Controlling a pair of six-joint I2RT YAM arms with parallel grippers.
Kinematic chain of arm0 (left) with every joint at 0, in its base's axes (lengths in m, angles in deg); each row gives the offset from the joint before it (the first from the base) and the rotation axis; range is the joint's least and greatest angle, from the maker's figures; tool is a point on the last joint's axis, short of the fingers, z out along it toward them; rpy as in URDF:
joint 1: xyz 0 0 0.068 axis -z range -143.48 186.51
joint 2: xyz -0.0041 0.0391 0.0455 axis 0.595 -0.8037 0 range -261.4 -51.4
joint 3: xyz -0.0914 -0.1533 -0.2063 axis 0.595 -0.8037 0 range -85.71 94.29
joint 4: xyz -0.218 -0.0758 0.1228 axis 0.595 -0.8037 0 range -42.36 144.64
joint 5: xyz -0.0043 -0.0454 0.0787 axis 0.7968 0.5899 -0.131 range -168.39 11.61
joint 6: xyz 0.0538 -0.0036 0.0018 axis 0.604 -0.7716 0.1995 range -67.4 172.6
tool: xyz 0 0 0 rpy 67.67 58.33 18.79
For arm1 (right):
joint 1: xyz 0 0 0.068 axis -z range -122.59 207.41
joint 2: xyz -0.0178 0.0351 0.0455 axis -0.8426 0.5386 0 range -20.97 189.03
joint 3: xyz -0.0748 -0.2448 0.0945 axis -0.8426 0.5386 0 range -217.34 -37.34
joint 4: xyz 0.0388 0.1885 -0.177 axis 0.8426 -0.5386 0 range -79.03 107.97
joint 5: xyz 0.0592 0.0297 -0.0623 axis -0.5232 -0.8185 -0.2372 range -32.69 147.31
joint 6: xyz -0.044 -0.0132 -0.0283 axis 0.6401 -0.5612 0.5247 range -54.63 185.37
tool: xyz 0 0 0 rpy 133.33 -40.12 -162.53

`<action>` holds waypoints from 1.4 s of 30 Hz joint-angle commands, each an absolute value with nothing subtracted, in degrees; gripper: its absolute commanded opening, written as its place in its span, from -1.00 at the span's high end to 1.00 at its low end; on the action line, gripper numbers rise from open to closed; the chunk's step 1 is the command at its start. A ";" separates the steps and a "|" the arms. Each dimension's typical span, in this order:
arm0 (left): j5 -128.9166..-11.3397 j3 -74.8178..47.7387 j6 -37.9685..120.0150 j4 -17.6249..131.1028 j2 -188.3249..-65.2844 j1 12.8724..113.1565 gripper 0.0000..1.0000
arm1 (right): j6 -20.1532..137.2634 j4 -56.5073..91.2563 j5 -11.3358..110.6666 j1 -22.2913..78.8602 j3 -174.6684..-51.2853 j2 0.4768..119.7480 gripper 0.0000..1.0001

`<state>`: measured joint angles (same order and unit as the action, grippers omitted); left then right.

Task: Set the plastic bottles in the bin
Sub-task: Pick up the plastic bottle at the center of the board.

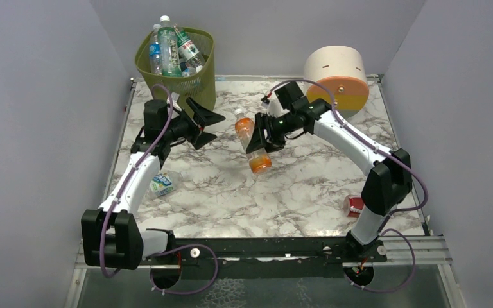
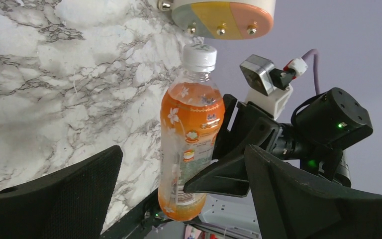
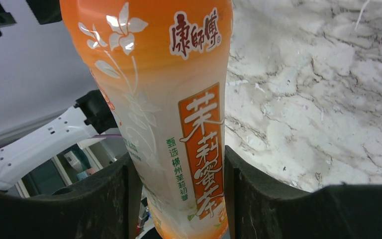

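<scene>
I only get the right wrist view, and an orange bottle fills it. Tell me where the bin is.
Observer: The bin stands at the far left corner of the table, to the left of the right tool, which grips the orange bottle.
Operator: Report the left tool.
Observer: The left tool is wide open and empty. It is near the bin's base and faces the orange bottle.
Operator: Name a loose bottle for the left side.
Observer: A small bottle lies on its side on the table, right beside the left arm.
</scene>
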<state>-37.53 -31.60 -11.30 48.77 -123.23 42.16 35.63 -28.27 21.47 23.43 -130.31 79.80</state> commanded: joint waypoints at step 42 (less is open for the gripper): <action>-39.41 -37.90 -21.20 71.25 -126.94 43.46 -0.98 | 27.86 -7.71 7.02 21.03 -124.76 81.35 -0.10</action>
